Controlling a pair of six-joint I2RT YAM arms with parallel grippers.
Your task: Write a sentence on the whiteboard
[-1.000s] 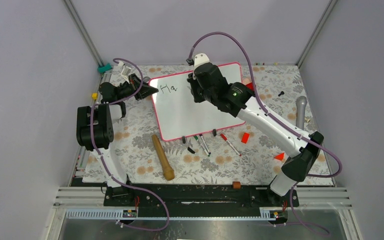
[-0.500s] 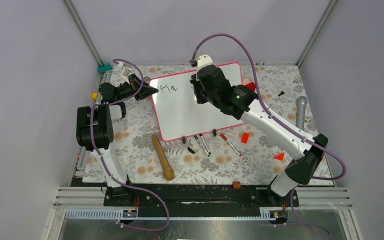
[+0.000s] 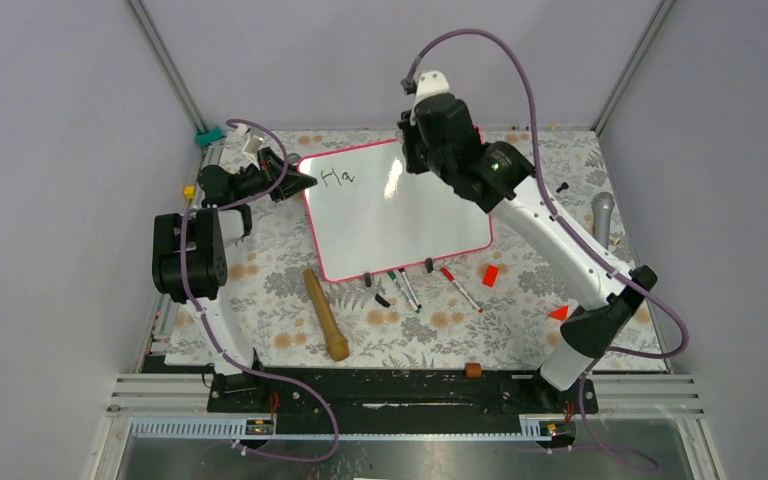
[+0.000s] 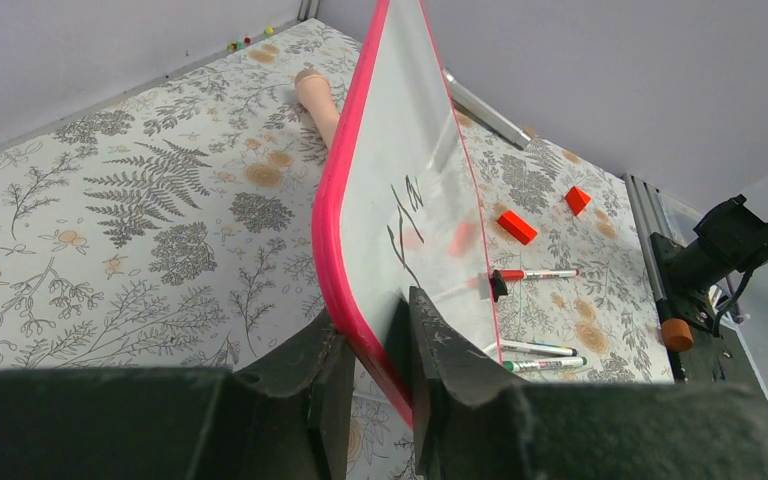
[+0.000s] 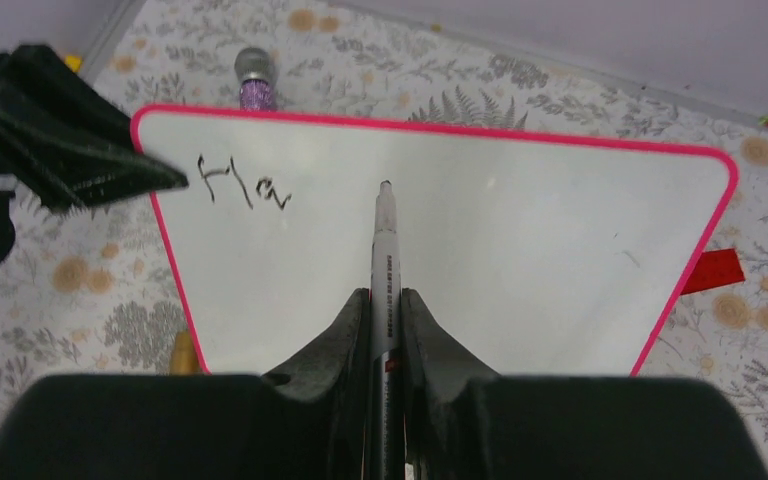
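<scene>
- Now, the whiteboard is held tilted up above the flower-patterned surface, with its two black clips on the near long edge.
- The left gripper is pinched on the whiteboard's pink frame at the far-left corner, one finger on each face.
- The right gripper hangs over the whiteboard's far edge. It is clamped tight on a marker whose tip points at the white face; I cannot tell whether the tip touches.
- The sentence reads only "Ha", just inside the whiteboard's far-left corner.
- A wooden pestle lies near the whiteboard's near-left corner.
- Loose markers and a red block lie just off the whiteboard's near edge.
</scene>
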